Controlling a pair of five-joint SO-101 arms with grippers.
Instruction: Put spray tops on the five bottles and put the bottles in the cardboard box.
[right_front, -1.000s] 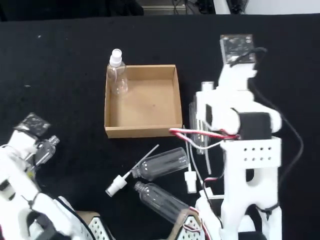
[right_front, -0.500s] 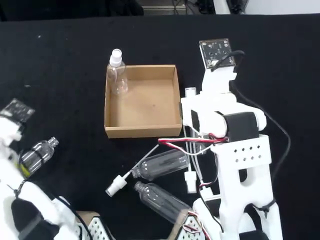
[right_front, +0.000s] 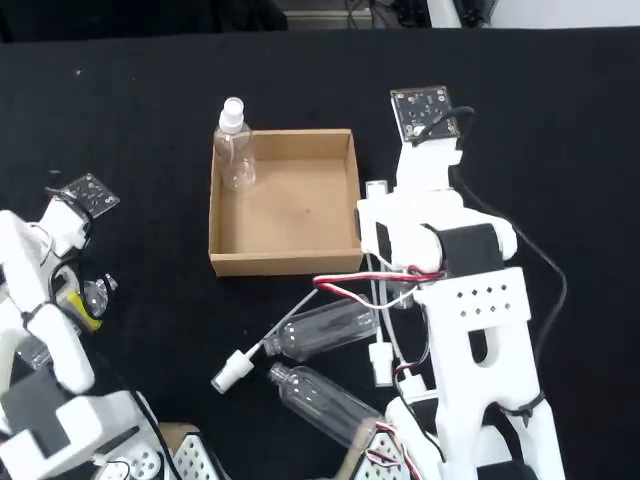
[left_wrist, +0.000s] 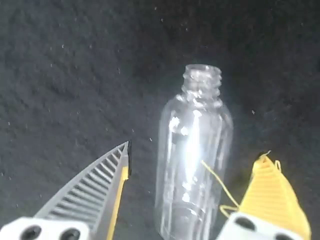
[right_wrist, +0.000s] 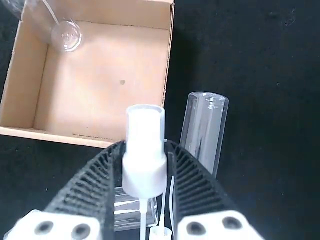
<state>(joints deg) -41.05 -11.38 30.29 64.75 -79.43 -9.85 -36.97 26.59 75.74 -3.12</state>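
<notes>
My left gripper (left_wrist: 194, 155) is open astride a small clear bottle (left_wrist: 192, 150) with a bare threaded neck, lying on the black table; its fingers stand apart from the glass. From above, that bottle (right_front: 98, 292) lies at the left beside the left arm. My right gripper (right_wrist: 145, 167) is shut on a white spray top (right_wrist: 145, 132), held just off the right wall of the cardboard box (right_wrist: 30, 75). That spray top (right_front: 376, 188) shows beside the box (right_front: 285, 262). One bottle with a spray top (right_front: 233, 140) stands in the box's back left corner.
Two open bottles (right_front: 322, 328) (right_front: 325, 402) lie in front of the box. A loose spray top with its tube (right_front: 233, 370) and another (right_front: 380, 362) lie by them. A clear cylinder (right_wrist: 205, 130) lies next to the box's right wall.
The right arm has carried the spray top left, up to the box's right wall. The left arm has swung round and set its open gripper over the small bottle.
</notes>
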